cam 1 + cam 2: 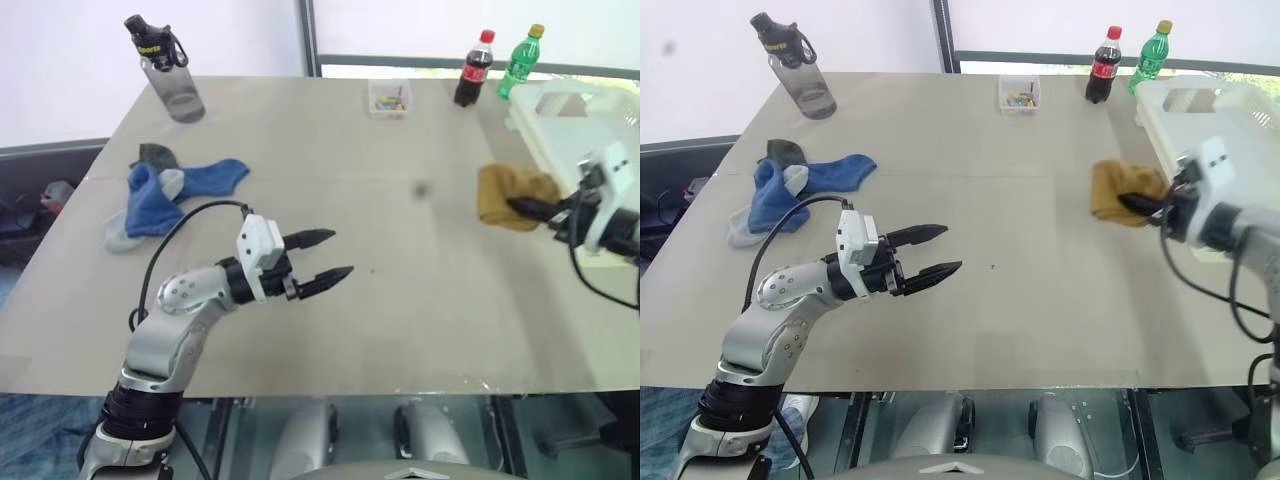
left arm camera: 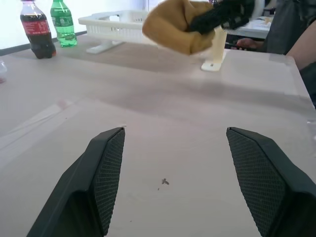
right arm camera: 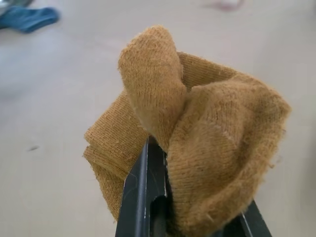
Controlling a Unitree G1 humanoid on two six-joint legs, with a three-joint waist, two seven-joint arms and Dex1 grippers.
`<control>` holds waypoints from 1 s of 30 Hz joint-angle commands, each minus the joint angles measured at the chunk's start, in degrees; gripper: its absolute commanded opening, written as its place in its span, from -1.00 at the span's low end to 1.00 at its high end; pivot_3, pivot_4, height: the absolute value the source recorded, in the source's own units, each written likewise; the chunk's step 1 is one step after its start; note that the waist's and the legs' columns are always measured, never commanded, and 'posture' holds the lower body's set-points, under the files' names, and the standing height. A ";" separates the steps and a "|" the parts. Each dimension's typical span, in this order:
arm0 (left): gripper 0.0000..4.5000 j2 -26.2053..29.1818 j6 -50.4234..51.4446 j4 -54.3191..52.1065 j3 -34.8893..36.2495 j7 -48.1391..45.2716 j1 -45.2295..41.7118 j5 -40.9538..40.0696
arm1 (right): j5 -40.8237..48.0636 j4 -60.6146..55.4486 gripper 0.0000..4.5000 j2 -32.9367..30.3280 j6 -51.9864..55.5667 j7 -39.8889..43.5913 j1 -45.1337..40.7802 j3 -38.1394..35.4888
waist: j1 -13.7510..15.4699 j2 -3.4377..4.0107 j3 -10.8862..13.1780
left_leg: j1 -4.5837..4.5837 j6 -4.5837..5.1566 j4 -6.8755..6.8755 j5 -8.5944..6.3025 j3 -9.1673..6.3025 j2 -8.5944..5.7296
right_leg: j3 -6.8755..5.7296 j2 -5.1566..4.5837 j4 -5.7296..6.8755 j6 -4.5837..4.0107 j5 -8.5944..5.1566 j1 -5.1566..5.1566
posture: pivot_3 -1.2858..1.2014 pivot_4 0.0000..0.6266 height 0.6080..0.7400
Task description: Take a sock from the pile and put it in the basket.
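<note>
A mustard-brown sock (image 1: 508,194) hangs bunched above the table at the right, with my right gripper (image 1: 522,208) shut on it. The same sock (image 3: 197,148) drapes over both black fingers in the right wrist view. The cream-white slotted basket (image 1: 585,110) stands just right of it at the table's far right. The pile (image 1: 165,190) of blue and grey socks lies on the table's left side. My left gripper (image 1: 325,256) hovers open over the table's near middle, holding nothing, far from both pile and sock.
A grey water bottle (image 1: 170,70) stands at the back left. A small clear box (image 1: 389,98), a cola bottle (image 1: 474,68) and a green bottle (image 1: 520,62) stand along the back edge. A person's arm (image 2: 296,34) is beyond the table in the left wrist view.
</note>
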 commanded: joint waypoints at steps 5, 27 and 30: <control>0.57 -0.22 -0.10 -3.27 1.01 0.25 -1.45 -2.25 | -6.92 18.67 -0.99 -5.49 -8.57 2.35 -9.54 0.18 | -0.28 0.00 0.01 | -0.06 0.00 0.00 0.00 0.15 -0.01 | 0.10 -0.02 0.01 0.01 0.00 -0.10 | 0.03 -0.52 1.00; 0.57 -0.44 0.03 -2.76 0.00 -0.61 -3.08 -2.54 | -26.96 74.57 0.04 -2.04 -38.93 -8.92 -35.34 4.80 | -0.50 0.14 0.10 | -0.13 -0.26 -0.02 0.15 0.46 0.02 | 0.32 0.02 -0.03 0.01 0.01 -0.23 | 0.03 -0.52 1.00; 0.57 -0.30 0.11 -2.97 0.11 -0.54 -2.82 -2.56 | -27.95 75.80 0.76 -2.24 -38.39 -9.65 -35.55 4.86 | -0.58 0.15 0.10 | -0.11 -0.26 -0.02 0.15 0.46 0.02 | 0.33 0.02 -0.01 0.01 0.01 -0.23 | 0.03 -0.52 1.00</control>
